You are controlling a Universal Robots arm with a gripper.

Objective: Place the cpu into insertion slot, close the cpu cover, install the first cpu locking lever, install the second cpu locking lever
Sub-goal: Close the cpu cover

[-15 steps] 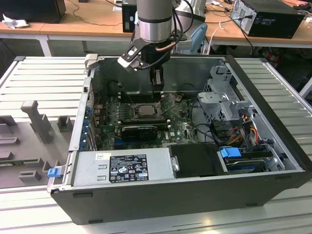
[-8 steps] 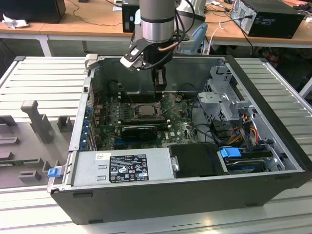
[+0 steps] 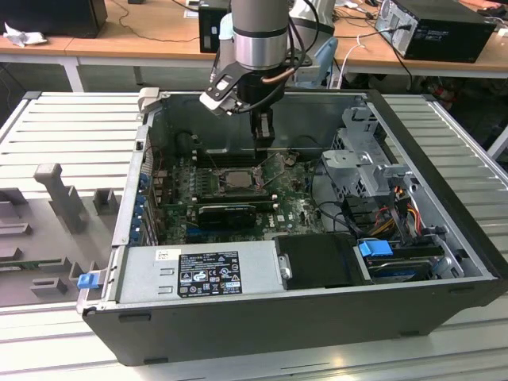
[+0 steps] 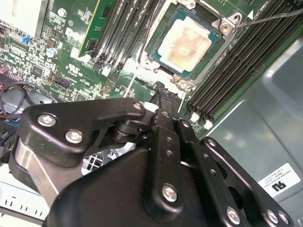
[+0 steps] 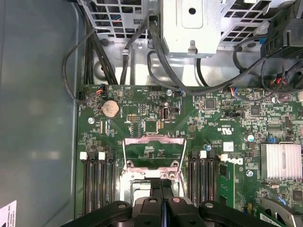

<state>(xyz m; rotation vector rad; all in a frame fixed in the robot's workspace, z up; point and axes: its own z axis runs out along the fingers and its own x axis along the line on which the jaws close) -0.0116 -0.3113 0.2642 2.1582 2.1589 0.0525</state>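
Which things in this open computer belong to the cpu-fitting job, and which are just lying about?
Job:
cpu, lying in the slot
cover, standing open
lever
gripper, jaws shut

Lying about:
memory slots
coin cell
heatsink
power supply
cables

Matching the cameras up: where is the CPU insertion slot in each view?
Exterior view: insertion slot mid-motherboard, below the gripper.
Second wrist view: slot just past the gripper, cpu lying in it.
First wrist view: slot partly hidden behind the gripper.
Shared landmark: the gripper beside it.
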